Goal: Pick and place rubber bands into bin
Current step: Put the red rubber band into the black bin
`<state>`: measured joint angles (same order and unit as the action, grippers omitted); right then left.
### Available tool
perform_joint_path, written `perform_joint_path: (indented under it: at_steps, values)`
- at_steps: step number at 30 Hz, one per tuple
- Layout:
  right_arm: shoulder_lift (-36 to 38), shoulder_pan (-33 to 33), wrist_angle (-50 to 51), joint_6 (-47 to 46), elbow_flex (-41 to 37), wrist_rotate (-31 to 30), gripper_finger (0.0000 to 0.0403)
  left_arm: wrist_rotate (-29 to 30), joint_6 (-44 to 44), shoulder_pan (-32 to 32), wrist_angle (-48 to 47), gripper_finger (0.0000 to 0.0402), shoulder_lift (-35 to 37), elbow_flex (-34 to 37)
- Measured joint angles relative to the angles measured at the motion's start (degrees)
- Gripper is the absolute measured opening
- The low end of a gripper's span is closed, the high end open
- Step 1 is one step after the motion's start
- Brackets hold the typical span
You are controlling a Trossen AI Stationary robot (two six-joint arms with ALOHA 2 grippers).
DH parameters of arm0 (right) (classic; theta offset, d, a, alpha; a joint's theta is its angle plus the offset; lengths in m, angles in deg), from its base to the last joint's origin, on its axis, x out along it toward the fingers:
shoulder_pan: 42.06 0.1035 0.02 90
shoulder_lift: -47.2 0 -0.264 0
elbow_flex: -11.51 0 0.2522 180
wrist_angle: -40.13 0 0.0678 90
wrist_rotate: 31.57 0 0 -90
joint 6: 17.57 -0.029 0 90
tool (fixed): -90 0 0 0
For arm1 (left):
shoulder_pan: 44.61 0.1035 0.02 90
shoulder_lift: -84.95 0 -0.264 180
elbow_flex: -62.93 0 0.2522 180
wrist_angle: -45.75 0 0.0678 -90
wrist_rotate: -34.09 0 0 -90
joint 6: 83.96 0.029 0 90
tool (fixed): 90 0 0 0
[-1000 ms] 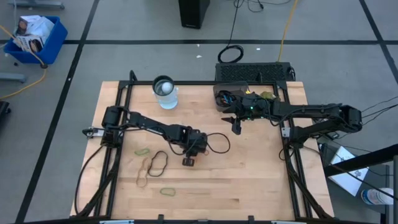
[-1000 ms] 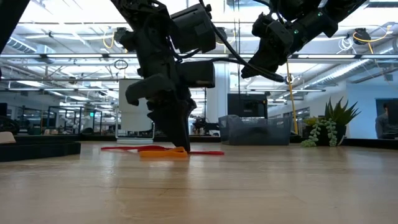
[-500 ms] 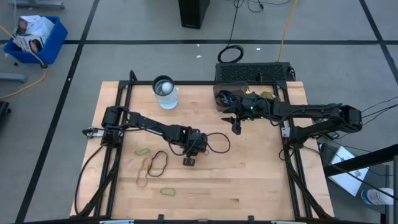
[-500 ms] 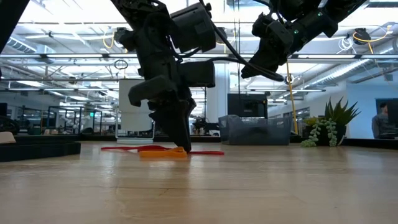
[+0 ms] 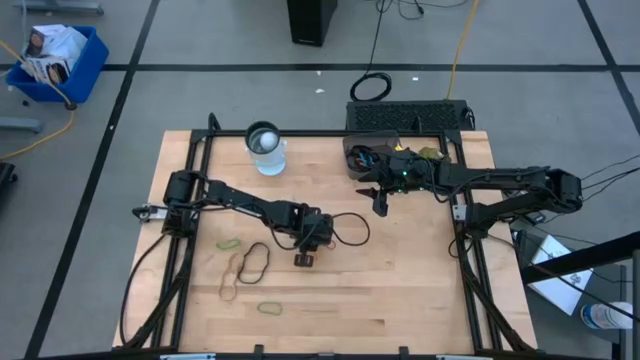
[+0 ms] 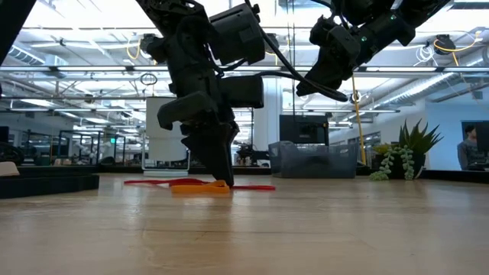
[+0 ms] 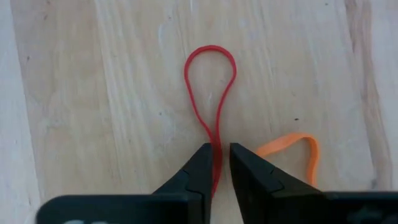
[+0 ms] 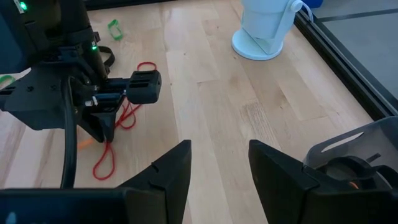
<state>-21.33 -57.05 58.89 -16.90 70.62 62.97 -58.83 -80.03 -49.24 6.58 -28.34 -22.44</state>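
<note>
Left end effector [image 7: 221,163] stands tip-down on the wooden counter [image 5: 400,290], its two dark fingers drawn close together astride the doubled strand of a red rubber band [image 7: 211,81]. Only a narrow gap shows between the fingers, with the strand running into it; whether the band is firmly pinched or merely straddled cannot be told. The band's open loop lies flat on the counter ahead of the fingertips. An orange rubber band [image 7: 292,149] lies just beside the fingers.

Handling judgement: the band is very light, thin and floppy, with no stiffness of its own. It lies flush with the counter, so the fingertips must reach the surface to catch it. The doubled strand is the best place to hold, since both sides of the loop are caught at once. Once lifted, the loop should dangle and may slip free if the hold is loose.

Right end effector [image 5: 380,200] hangs released above the counter, near the smoky-grey bin [image 5: 362,158] at the back edge, a little right of the middle. More bands lie loose on the left half.
</note>
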Motion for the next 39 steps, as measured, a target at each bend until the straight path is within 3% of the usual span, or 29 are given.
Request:
perform_joint_path:
  at_steps: [9,14,21,26,35,39]
  values:
    - [0.0,0.0,0.0,0.0,0.0,0.0,0.0155,2.9,-2.0,0.0,0.1,0.0119,0.0,0.0]
    - [0.0,0.0,0.0,0.0,0.0,0.0,0.0155,-2.4,-4.0,0.1,0.0,0.0124,-2.2,-0.4]
    - [0.0,0.0,0.0,0.0,0.0,0.0,0.0155,0.2,-5.6,-0.9,0.0,0.0123,-5.2,-0.7]
    - [0.0,0.0,0.0,0.0,0.0,0.0,0.0155,0.5,-5.7,-1.0,1.3,0.0095,-5.1,-0.5]
    - [0.0,0.0,0.0,0.0,0.0,0.0,0.0155,1.2,-5.7,-1.1,2.7,0.0010,-5.1,-0.3]
    - [0.0,0.0,0.0,0.0,0.0,0.0,0.0155,1.3,-6.0,-1.1,3.0,0.0007,-4.5,-0.1]
